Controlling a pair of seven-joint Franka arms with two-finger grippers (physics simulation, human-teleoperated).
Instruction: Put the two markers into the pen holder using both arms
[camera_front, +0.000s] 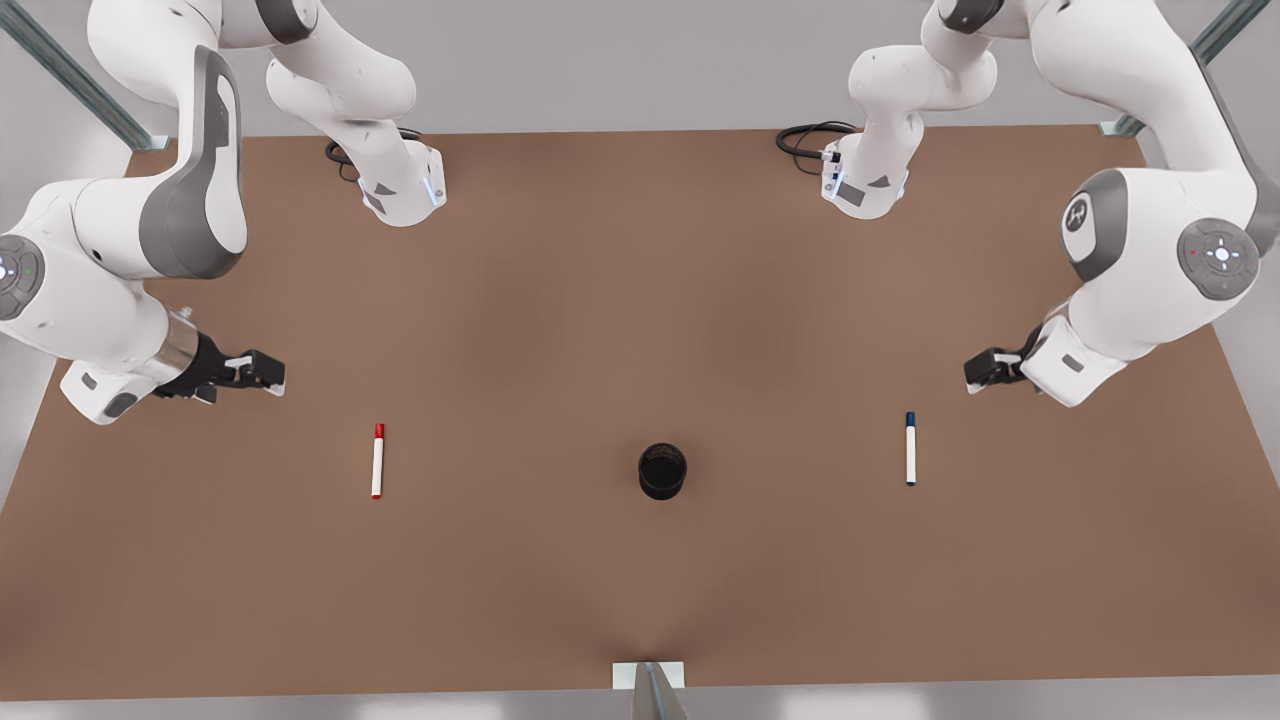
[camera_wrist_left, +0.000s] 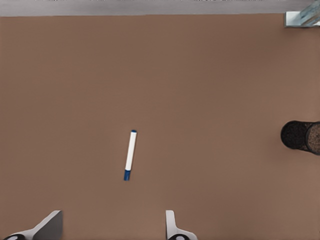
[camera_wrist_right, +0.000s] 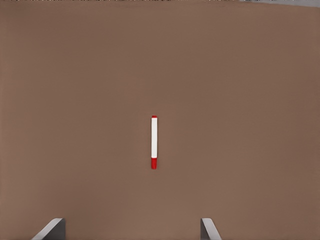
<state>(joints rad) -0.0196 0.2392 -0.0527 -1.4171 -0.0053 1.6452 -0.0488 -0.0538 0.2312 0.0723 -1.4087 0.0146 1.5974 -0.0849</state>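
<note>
My left gripper (camera_front: 985, 372) and right gripper (camera_front: 262, 371), fingers apart: centre over blue-capped marker (camera_wrist_left: 130, 155) and red-capped marker (camera_wrist_right: 154, 142), descend square across barrels.

Matt brown tabletop (camera_front: 620, 330); glossy white arms (camera_front: 110, 270)

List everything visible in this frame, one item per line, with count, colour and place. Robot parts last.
Red-capped marker: 1, white barrel, lying flat on the table, at the front view's left.
Blue-capped marker: 1, white barrel, lying flat on the table, at the front view's right.
Pen holder: 1, black, upright between the two markers, nothing seen inside.
Table: 1, brown, under everything.
Cables: 2 black bundles, by the arm bases at the far edge.
Left claw: 1, black, open, above the table near the blue-capped marker.
Right claw: 1, black, open, above the table near the red-capped marker.
</note>
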